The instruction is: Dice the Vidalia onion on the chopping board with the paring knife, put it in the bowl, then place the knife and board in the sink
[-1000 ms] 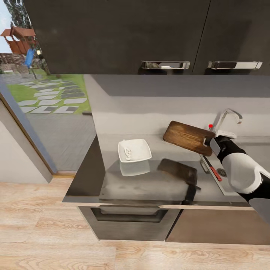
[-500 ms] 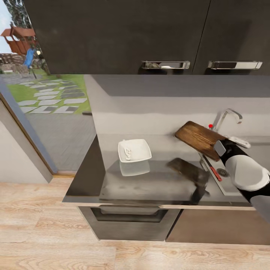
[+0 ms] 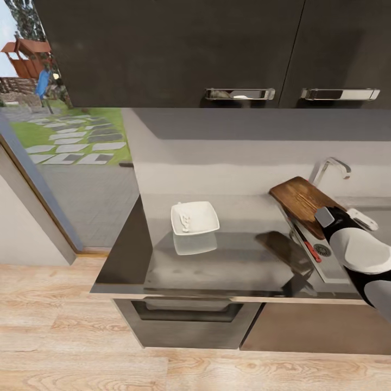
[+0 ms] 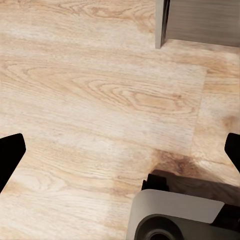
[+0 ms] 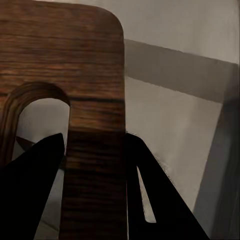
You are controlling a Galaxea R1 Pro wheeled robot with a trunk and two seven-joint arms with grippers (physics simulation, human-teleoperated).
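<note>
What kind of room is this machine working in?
A home kitchen, most likely: a steel sink with a curved tap, a glossy grey countertop and dark wall cupboards above.

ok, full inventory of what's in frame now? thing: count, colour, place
chopping board: 1, dark brown wood, held in the air over the sink's left edge, gripped beside its slot hole
paring knife: 1, orange-red handle, lying in the sink
sink: 1, steel, right end of the countertop, round drain near the knife
tap: 1, chrome, behind the sink
bowl: 1, white, square, on the countertop left of the board, small white bits inside
countertop: 1, glossy grey
wall cabinets: 2 doors, dark, above, steel handles
floor: light wood
right tool: 1, black fingers, shut on the chopping board
left tool: 1, black fingertips wide apart, over the floor
</note>
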